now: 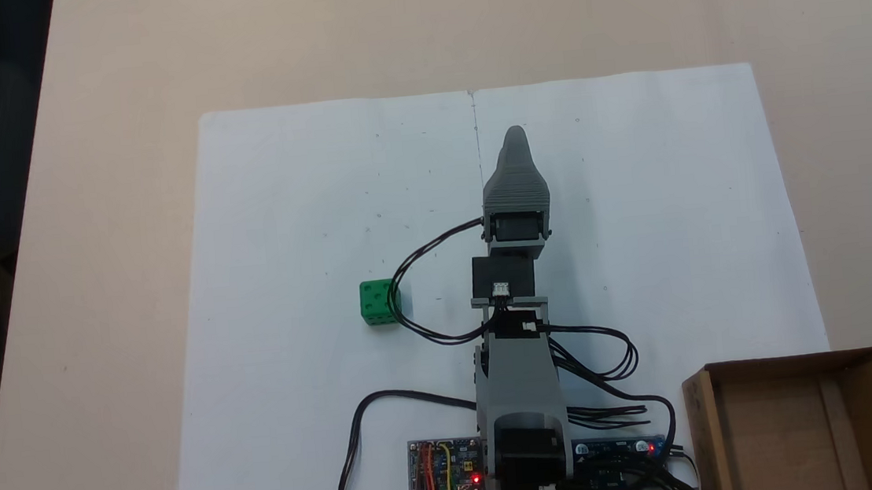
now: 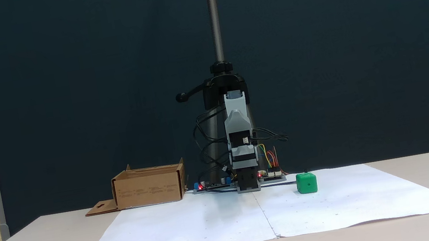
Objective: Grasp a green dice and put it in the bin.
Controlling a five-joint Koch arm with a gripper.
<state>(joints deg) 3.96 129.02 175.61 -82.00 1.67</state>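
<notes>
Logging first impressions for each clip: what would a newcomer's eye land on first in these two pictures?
The bright green dice stands out, sitting alone on the white paper sheet to the left of the arm in the view from above. Next comes the grey gripper, stretched along the sheet's centre seam and apart from the dice. The brown cardboard bin waits at that view's lower right corner, nothing visible inside.

I see the green dice (image 1: 378, 302) in bright green with darker green sunken pips, lying on the white paper sheet (image 1: 283, 211). Off the sheet's corner, the bin (image 1: 808, 433) reads plain cardboard brown. The arm (image 1: 514, 191) over the sheet is grey with black sections. I note red lights on the circuit boards (image 1: 444, 469) at the sheet's edge.
</notes>
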